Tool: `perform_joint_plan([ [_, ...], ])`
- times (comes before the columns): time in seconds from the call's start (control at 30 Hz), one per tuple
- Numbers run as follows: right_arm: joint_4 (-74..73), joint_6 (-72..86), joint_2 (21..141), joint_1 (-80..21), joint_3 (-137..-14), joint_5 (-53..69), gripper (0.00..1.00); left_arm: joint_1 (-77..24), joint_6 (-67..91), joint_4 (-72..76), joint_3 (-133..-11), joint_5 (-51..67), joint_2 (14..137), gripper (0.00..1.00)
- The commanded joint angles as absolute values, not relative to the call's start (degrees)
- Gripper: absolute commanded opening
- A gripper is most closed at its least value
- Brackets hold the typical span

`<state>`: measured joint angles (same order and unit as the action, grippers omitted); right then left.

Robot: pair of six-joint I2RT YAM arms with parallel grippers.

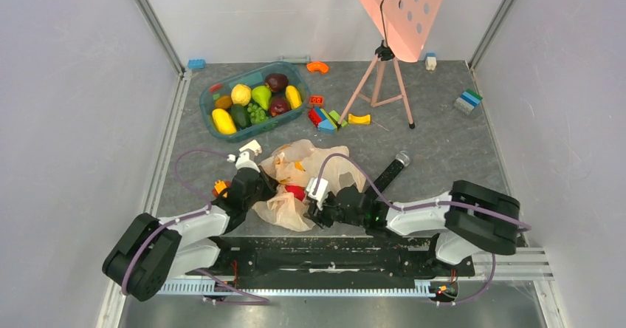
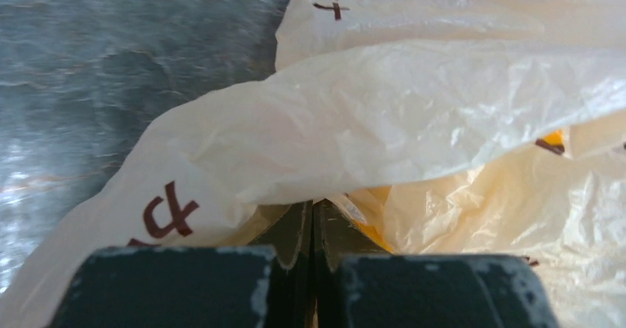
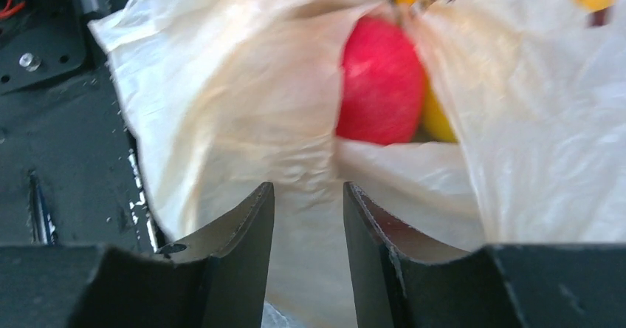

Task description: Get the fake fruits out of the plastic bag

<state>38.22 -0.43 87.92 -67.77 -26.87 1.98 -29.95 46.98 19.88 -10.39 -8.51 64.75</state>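
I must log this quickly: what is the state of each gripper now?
Left gripper: closed, pinching the plastic bag.
Right gripper: open, facing the bag, gripping nothing.

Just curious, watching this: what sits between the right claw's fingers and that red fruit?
Only a crumpled fold of the plastic bag; the right wrist view shows it between the right gripper and the red fruit.

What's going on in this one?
Both arms are working at the plastic bag near the front of the table. The left gripper is shut on a fold of it, while the right gripper sits open at the bag's mouth, facing a red fruit still inside. Several fruits already lie in the teal tub.
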Motion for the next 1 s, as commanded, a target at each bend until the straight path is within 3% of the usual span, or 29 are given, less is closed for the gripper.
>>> perform_joint_plan([
  [0.0, 32.9, 1.4, 80.9, -67.9, -29.0, -8.6, 0.42, -29.8, 43.1, 29.6, -8.3, -1.4, 65.0, 0.02],
  [0.2, 29.5, 1.4, 79.3, -65.8, -32.3, -9.8, 0.42, -29.8, 41.0, 28.0, -7.3, -0.3, 60.6, 0.02],
  [0.47, 29.8, 3.3, 87.8, -66.3, -41.2, -3.4, 0.38, -29.8, 39.6, 26.7, -5.7, -0.3, 55.9, 0.02],
  [0.97, 29.1, 3.0, 96.2, -83.9, -42.0, -2.0, 0.39, -29.8, 40.0, 30.7, -5.5, -0.3, 60.4, 0.02],
])
